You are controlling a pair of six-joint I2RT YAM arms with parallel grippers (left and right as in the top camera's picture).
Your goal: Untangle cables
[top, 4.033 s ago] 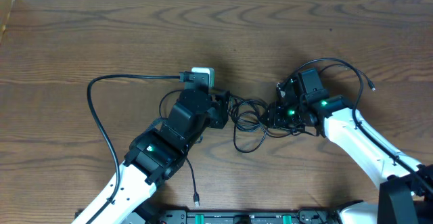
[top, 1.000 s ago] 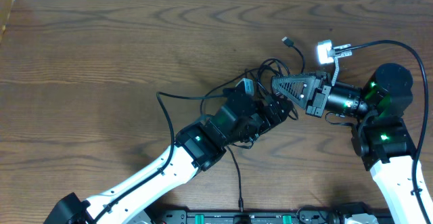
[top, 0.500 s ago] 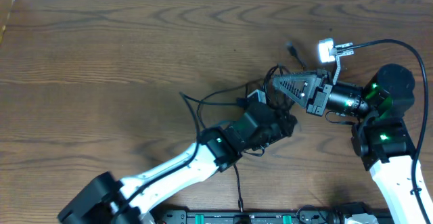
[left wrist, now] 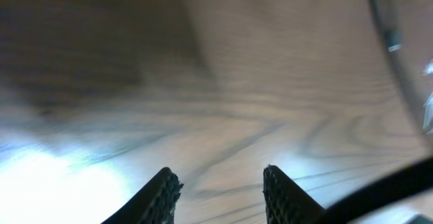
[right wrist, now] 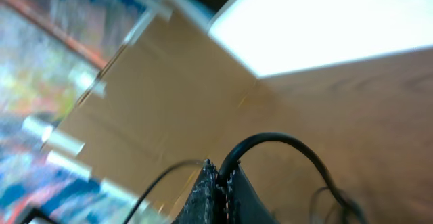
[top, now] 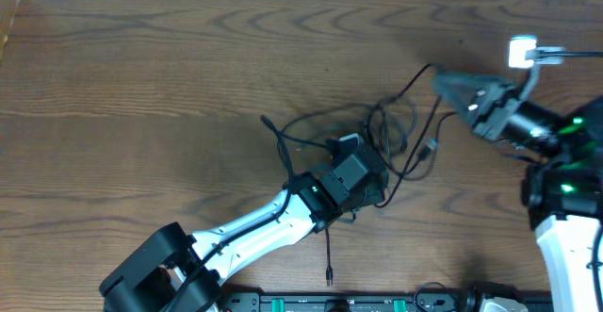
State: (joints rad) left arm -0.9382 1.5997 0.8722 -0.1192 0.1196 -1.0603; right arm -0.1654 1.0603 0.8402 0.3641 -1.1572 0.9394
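wood table (top: 141,67), right tool (top: 443,80) tight on black cable (right wrist: 270,136), left tool (left wrist: 218,176) empty, part-open

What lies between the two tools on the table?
Overhead, the black cables loop between the left tool and the right tool, one strand reaching the latter.

Nothing there could be read. The brown wood-grain table (top: 141,57) bore no legible mark, and both wrist views were blurred.
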